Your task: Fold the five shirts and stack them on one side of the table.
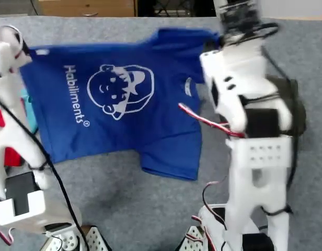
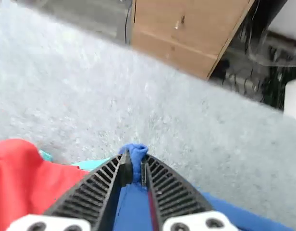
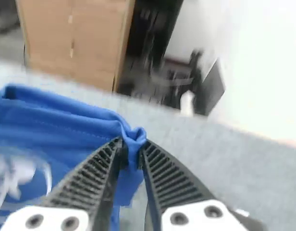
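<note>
Left gripper (image 2: 134, 168) was clamped on a bunched corner of the blue shirt (image 1: 150, 130), at about 10 o'clock in the high view, and right gripper (image 3: 131, 147) pinched another bunched edge of the same garment near 1 o'clock. Between them the blue shirt was spread print-up over the grey table (image 1: 124, 209), from 9 o'clock across centre to 1 o'clock. Red shirt (image 2: 23, 187) and teal shirt (image 2: 90, 164) lay crumpled just beside the left gripper, at 9 o'clock.
</note>
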`<state>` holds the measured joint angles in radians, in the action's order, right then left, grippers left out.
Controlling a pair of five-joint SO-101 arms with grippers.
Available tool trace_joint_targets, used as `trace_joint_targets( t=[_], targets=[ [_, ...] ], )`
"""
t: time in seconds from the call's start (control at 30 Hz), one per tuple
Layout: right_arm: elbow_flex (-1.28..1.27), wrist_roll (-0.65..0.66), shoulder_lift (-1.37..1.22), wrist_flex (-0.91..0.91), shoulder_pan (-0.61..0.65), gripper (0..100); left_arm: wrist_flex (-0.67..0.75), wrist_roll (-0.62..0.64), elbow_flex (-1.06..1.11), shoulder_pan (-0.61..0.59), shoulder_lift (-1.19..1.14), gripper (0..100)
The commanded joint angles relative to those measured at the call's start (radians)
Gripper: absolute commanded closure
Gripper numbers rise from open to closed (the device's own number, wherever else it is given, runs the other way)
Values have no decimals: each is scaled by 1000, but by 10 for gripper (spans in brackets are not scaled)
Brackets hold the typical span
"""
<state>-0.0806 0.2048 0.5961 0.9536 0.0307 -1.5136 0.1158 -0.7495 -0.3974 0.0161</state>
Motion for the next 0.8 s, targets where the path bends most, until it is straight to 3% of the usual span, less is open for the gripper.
trace_joint_targets(
  t=[0.0,0.2,0.37,0.57,0.77],
  targets=[
    [231,-35,88,130,-40,985,-261,-49,-329,-15,17,971],
    [515,-74,202,367,-38,985,-252,-46,-280,-188,295,971],
    [716,-74,214,400,-38,985,-250,-114,25,-165,678,971],
    [736,-69,151,304,-40,985,-229,-110,455,-36,1083,971],
    [736,-72,-31,253,-38,985,0,-109,915,-15,1214,971]
  ],
)
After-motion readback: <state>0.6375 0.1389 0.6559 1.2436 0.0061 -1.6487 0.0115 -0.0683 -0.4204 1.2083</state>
